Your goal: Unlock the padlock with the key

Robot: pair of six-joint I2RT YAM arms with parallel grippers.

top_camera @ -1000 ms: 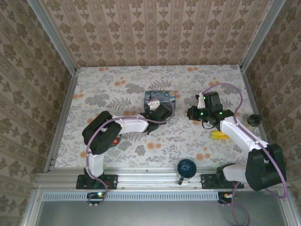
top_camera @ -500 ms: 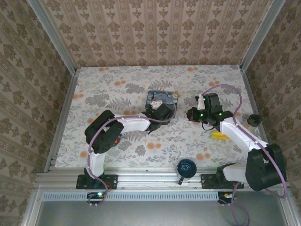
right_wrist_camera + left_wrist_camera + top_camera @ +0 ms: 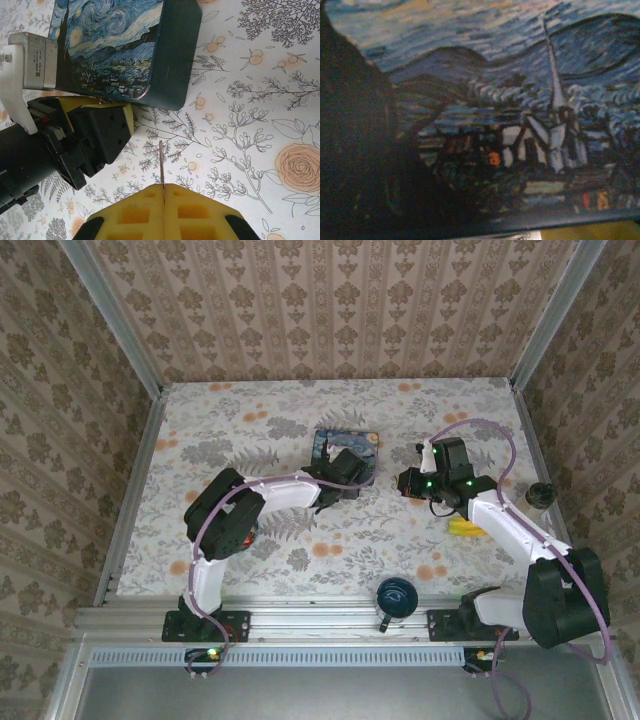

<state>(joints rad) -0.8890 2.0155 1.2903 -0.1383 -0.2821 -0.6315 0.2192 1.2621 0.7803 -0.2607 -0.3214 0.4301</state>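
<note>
My right gripper [image 3: 164, 187] is shut on the key [image 3: 161, 162], whose thin blade sticks out edge-on between the yellow fingertips, above the patterned table. From above, that gripper [image 3: 408, 480] hangs right of the starry-night tin [image 3: 348, 444]. My left gripper [image 3: 343, 474] presses against the tin's near edge. Its black finger and yellow pad [image 3: 126, 116] lie under the tin's rim [image 3: 175, 60]. The painted lid [image 3: 520, 100] is very close in the left wrist view, and I cannot tell how those jaws stand. The padlock is hidden.
A yellow object [image 3: 465, 528] lies under the right arm. A dark cup [image 3: 396, 597] stands at the near edge, and a small dark jar [image 3: 540, 494] sits by the right wall. Wallpapered walls close in the table on three sides.
My left gripper has pushed farther toward the tin, and the tin has shifted and turned slightly to the right. The right arm has stayed put with the key.
</note>
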